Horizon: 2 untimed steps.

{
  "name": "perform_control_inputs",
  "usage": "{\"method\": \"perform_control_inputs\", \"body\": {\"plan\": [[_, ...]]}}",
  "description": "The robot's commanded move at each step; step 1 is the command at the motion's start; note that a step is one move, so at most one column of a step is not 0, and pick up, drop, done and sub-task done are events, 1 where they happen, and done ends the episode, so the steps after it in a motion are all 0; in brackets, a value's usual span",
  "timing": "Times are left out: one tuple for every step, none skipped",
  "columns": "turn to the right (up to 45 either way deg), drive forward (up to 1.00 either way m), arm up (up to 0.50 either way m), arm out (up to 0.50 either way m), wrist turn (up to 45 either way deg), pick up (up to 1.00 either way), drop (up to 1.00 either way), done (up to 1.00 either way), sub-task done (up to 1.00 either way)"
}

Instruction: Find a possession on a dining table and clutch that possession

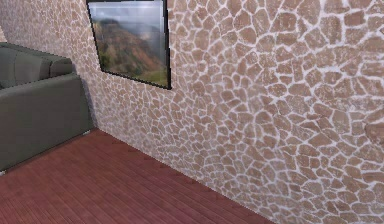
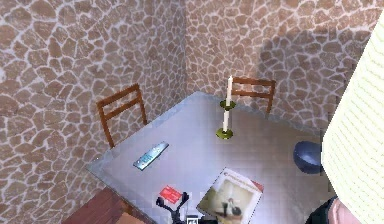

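Note:
A grey dining table point(image 2: 190, 130) stands in a corner of stone walls in the arm side view. On it lie a pale flat remote-like thing point(image 2: 152, 156), a small red and white thing point(image 2: 168, 196) and an open magazine point(image 2: 232, 194). Two white candles point(image 2: 227, 112) in holders stand near its middle, and a blue rounded thing point(image 2: 307, 155) sits toward its right. At the picture's bottom edge a small dark shape, apparently my gripper point(image 2: 188, 215), shows beside the red and white thing. I cannot tell whether it holds anything.
Two wooden chairs point(image 2: 122, 108) point(image 2: 254, 92) stand at the table's far sides. A pale tall shape point(image 2: 356, 130) covers the arm side view's right. The forward view has a stone wall point(image 1: 280, 110) with a landscape picture point(image 1: 131, 40), a dark grey sofa point(image 1: 40, 105) and red-brown floor point(image 1: 110, 185).

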Motion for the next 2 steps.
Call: {"method": "perform_control_inputs", "body": {"plan": [[0.0,0.0,0.1,0.0,0.0,0.0,0.0,0.0,0.0],[0.0,0.0,0.0,0.0,0.0,0.0,0.0,1.0,0.0]]}}
